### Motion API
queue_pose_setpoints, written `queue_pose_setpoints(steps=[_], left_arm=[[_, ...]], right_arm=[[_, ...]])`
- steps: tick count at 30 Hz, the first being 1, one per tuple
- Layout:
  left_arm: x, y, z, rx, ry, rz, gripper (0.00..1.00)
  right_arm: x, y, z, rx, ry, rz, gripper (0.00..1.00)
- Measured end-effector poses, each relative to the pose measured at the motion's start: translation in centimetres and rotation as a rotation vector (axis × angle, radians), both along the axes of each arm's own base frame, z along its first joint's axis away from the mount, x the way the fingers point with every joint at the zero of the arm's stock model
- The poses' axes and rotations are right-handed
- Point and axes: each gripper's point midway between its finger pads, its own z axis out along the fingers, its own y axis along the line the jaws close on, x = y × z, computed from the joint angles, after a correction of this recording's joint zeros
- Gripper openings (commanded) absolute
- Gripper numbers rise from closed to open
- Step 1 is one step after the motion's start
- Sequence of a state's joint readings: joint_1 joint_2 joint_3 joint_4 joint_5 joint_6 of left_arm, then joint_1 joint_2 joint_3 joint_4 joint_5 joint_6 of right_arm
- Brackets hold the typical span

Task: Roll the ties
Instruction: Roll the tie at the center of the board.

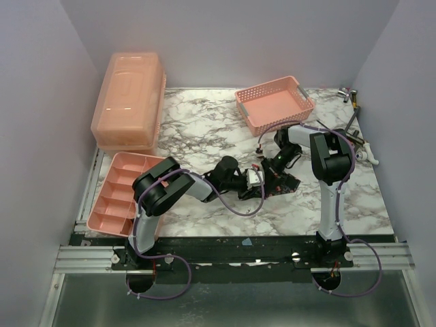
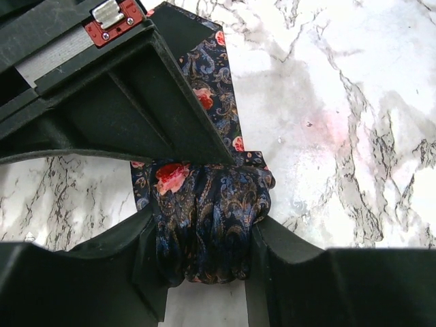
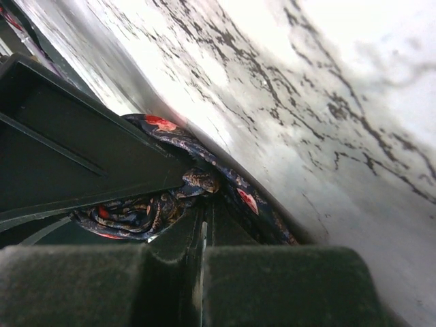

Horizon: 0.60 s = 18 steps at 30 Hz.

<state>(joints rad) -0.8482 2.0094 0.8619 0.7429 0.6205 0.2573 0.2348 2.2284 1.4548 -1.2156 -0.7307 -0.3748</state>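
Dark navy tie with paisley swirls and red flowers, mostly wound into a plump coil, resting on the white marble-patterned counter near its middle. Unrolled strip of the same tie lying flat on the counter, leading away from the coil.

Coil squeezed between the two black fingers of the left end effector, one finger pressed against each side, gripping the coil.

Right end effector set against the tie from the opposite side, tip down on the strip just beside the coil. Fingers shut together, fabric bunched around the tip; cannot tell whether any of it is pinched between them.

From above, both black arms bent inward, meeting over the tie at the centre of the counter.

Farther out:
- an open pink mesh basket at the far side, right of centre
- a pink lidded box at the far left corner
- a pink tray divided into compartments at the near left, just beside the left arm
- a few small tools at the far right edge, too small to make out
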Motion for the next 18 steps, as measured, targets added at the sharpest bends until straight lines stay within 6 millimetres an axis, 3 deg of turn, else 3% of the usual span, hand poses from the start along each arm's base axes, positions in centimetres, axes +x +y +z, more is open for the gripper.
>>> queue_pose_setpoints(steps=[1,4,6,8,11,18], left_arm=[[0.0,0.0,0.0,0.002,0.008,0.002,0.20],[0.0,0.1,0.0,0.008,0.027,0.009,0.53],[0.0,0.2,0.2,0.010,0.039,0.014,0.70],[-0.1,0.6,0.2,0.009,0.051,0.026,0.82],[-0.6,1.7,-0.2,0.010,0.068,0.038,0.89],[-0.7,2.2,0.3,-0.019,0.043,0.044,0.83]], right_arm=[[0.0,0.0,0.0,-0.001,0.001,-0.003,0.01],[0.1,0.2,-0.1,-0.007,0.001,-0.014,0.01],[0.3,0.3,-0.2,-0.008,0.000,-0.021,0.00],[0.4,0.4,-0.3,-0.009,-0.005,-0.024,0.01],[0.4,0.4,-0.4,-0.011,-0.005,-0.028,0.01],[0.4,0.5,-0.4,-0.013,-0.005,-0.034,0.01]])
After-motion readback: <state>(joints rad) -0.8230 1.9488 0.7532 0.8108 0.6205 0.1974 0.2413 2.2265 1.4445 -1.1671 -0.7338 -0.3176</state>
